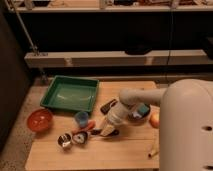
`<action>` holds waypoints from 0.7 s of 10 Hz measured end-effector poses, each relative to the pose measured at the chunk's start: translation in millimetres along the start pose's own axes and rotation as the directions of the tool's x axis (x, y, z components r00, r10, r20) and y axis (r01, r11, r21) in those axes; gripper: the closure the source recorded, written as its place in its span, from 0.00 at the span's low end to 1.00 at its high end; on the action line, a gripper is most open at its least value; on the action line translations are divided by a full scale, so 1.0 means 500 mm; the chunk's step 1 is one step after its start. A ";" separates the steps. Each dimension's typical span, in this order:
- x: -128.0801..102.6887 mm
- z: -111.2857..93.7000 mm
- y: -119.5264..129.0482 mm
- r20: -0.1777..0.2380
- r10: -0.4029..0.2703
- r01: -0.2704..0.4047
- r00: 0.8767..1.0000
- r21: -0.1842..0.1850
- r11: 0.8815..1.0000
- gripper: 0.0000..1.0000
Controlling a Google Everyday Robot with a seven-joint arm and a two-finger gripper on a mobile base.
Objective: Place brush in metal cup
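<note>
Catalogued on the table (125, 156): a green tray (72, 95) at the rear left; the claw (106, 131), set low at the brush's handle end, grip state indiscernible; the brush (80, 138), laid flat, head just beside the metal cup (64, 141).

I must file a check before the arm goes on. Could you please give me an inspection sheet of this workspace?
Surface: wooden table, with several things spread on it.
Job's things: the brush lies on the table, its head beside the metal cup, not inside it.
Clutter: green tray, orange bowl, blue cup, black bar, orange fruit.
Grippers: the gripper is low over the table at the brush's handle end; whether it holds the brush cannot be told.
Cables: one thin dark cord seems to hang by the back shelves.
Surroundings: shelves behind the table.
</note>
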 end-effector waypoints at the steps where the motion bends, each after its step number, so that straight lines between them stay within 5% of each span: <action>1: 0.000 0.000 0.000 0.000 0.000 0.000 1.000 0.000 1.000 0.59; 4: 0.000 0.000 0.000 0.000 0.000 0.000 1.000 0.000 1.000 0.61; 7: 0.008 0.002 0.001 -0.009 -0.004 0.004 1.000 -0.002 1.000 0.34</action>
